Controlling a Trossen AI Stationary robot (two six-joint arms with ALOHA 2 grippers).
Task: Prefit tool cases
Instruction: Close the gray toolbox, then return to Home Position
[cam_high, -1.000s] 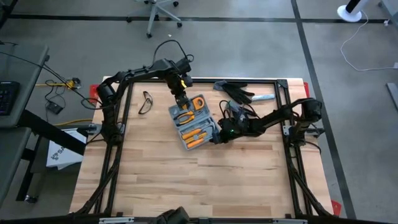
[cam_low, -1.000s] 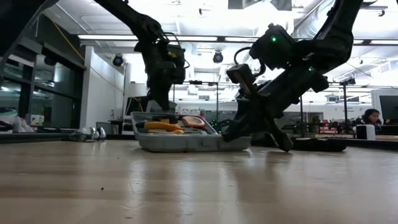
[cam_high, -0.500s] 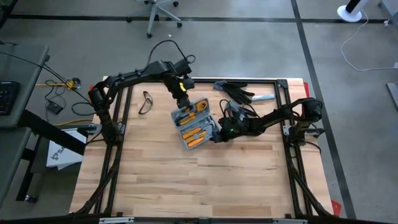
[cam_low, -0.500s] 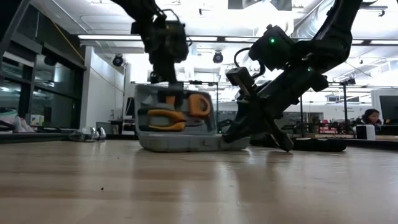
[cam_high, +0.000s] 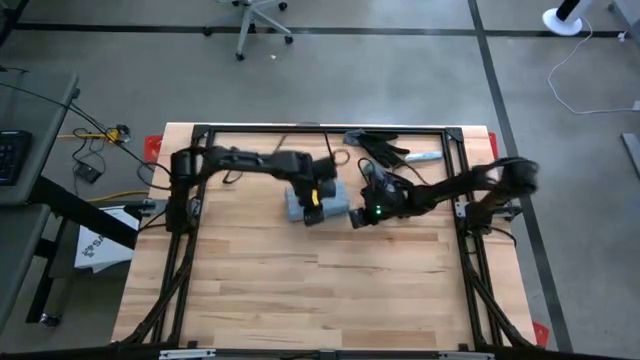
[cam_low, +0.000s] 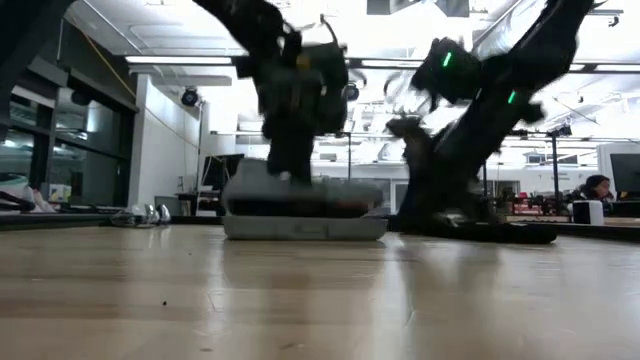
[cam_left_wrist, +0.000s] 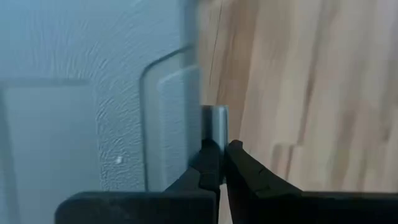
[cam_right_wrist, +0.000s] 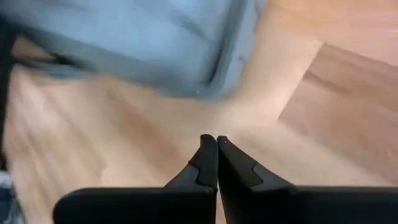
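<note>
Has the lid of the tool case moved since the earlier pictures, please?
Yes. The lid has swung down shut; against the table's back rail, the left claw now sits farther away, over the closed tool case.

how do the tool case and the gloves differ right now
The tool case is a flat grey-blue rectangular box lying mid-table, lid down; the gloves are black, limp and irregular, lying at the table's far edge. The left gripper is over the case and the right gripper is beside it; neither is at the gloves. Both rest on the wooden table.
</note>
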